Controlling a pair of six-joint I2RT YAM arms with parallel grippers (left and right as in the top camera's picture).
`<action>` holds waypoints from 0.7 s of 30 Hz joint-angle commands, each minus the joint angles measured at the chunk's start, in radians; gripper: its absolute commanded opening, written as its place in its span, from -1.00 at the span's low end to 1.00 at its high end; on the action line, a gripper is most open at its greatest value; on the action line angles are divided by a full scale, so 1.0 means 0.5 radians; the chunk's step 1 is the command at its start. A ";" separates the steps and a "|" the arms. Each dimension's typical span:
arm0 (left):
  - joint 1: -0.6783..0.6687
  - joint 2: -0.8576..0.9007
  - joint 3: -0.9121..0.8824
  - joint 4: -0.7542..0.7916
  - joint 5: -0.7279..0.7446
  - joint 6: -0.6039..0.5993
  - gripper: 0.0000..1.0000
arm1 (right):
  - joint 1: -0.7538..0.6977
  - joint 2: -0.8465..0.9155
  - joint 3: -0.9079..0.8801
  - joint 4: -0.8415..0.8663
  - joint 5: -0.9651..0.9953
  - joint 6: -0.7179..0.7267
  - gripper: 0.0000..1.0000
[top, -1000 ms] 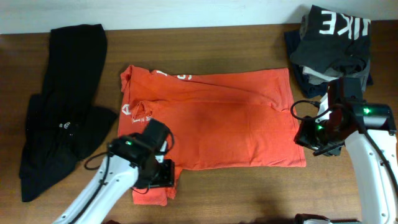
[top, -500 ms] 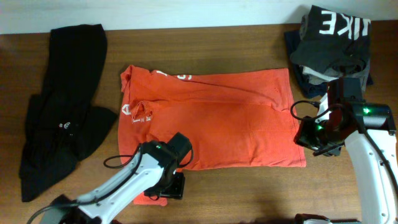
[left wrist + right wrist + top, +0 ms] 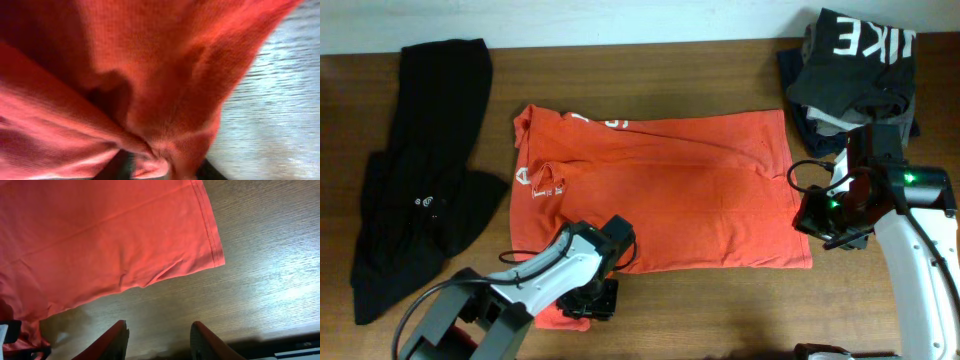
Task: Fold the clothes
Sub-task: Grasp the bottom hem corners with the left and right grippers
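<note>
The clothes, a red-orange T-shirt (image 3: 670,190), lie spread flat in the middle of the table, with white print at the left end. My left gripper (image 3: 592,298) sits at the shirt's front left corner, over a bunched sleeve. In the left wrist view the shirt's fabric (image 3: 150,75) fills most of the frame, and a fold lies between the closing dark fingers of my left gripper (image 3: 165,170). My right gripper (image 3: 828,232) hovers beside the shirt's right edge. The right wrist view shows my right gripper (image 3: 157,340) open over bare wood, below the shirt's hem corner (image 3: 210,255).
A long black garment (image 3: 420,170) lies at the far left. A dark and grey folded stack (image 3: 855,70) topped by white letters sits at the back right, just behind my right arm. Wooden table (image 3: 720,310) shows along the front edge.
My left gripper came down onto the shirt's front left corner and its jaws are closing onto the bunched fabric. The right arm has not moved.
</note>
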 commanded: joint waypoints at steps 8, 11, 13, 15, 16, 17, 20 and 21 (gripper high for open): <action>0.070 0.027 0.064 -0.089 -0.002 0.015 -0.99 | 0.014 0.007 -0.015 -0.024 -0.009 -0.005 -0.13; 0.134 0.021 0.134 -0.098 -0.005 0.098 -0.99 | 0.014 0.015 -0.071 -0.007 0.026 -0.003 -0.12; 0.166 0.021 0.162 -0.068 -0.009 0.137 -0.99 | 0.014 0.037 -0.142 0.021 0.068 0.027 -0.12; 0.192 0.021 0.166 -0.011 -0.009 0.143 -0.99 | 0.008 0.076 -0.211 0.043 0.074 0.071 -0.12; 0.204 0.021 0.166 0.036 -0.008 0.143 -0.99 | 0.007 0.121 -0.269 0.078 0.082 0.097 -0.11; 0.204 0.021 0.166 0.053 -0.009 0.143 -0.99 | 0.007 0.150 -0.288 0.098 0.091 0.119 -0.13; 0.204 0.021 0.166 0.089 -0.009 0.143 -0.99 | 0.007 0.228 -0.317 0.156 0.098 0.140 -0.13; 0.204 0.021 0.166 0.095 -0.009 0.142 -0.99 | 0.007 0.259 -0.325 0.179 0.108 0.140 -0.13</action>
